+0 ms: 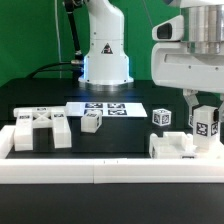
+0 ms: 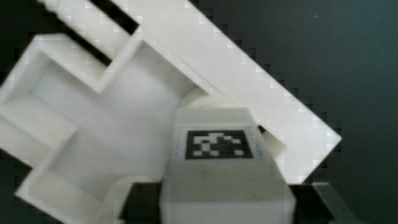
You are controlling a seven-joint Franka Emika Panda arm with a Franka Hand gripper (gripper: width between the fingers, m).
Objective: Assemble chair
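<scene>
My gripper (image 1: 204, 116) is at the exterior view's right, shut on a chunky white chair part with a square tag (image 1: 206, 126), held just above the table. In the wrist view this tagged part (image 2: 217, 150) sits between the two dark fingers (image 2: 153, 202) of my gripper (image 2: 224, 205). Right below it lies a flat white chair part with shallow recesses (image 1: 178, 146) (image 2: 80, 110), against the border rail. The slotted seat block (image 1: 40, 128) stands at the left. A small white tagged part (image 1: 92, 122) and another tagged part (image 1: 162, 117) rest mid-table.
The long white border rail (image 1: 100, 170) (image 2: 222, 60) runs along the table's front. The marker board (image 1: 105, 108) lies at the back centre, in front of the robot base (image 1: 105, 60). The table is black.
</scene>
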